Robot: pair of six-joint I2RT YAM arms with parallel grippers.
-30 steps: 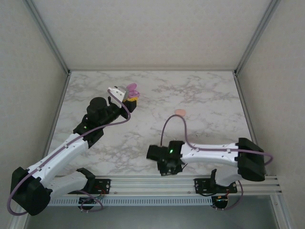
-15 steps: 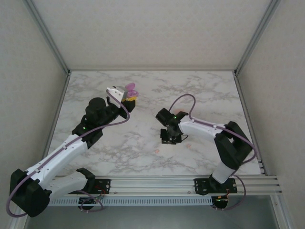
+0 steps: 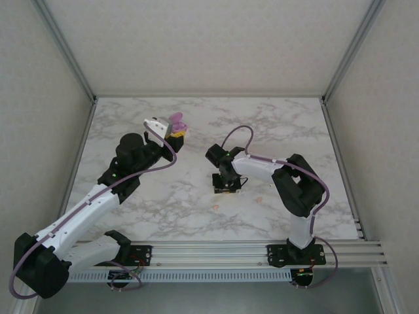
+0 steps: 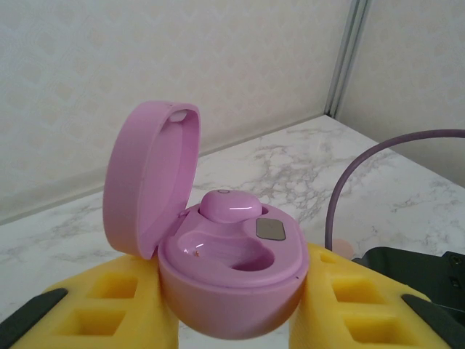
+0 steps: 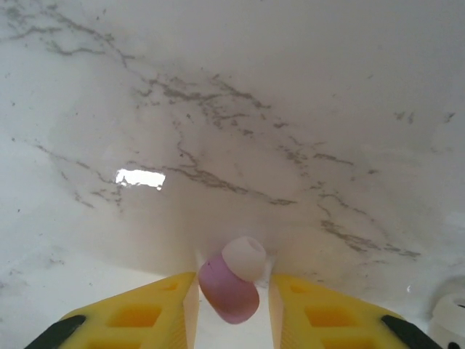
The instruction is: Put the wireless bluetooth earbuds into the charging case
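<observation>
Left claw (image 4: 232,314) clamps the open purple charging case (image 4: 218,273), one earbud (image 4: 229,206) seated, as right claw (image 5: 232,314) narrowly brackets a second earbud (image 5: 227,287), grip uncertain; a loose pinch could drop it.

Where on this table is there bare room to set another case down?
Bare: the far right corner of the table, between the right arm and the side rail, and the far left corner beyond the left arm. Crowded: the middle, around the right gripper, the earbud and the held case.
</observation>
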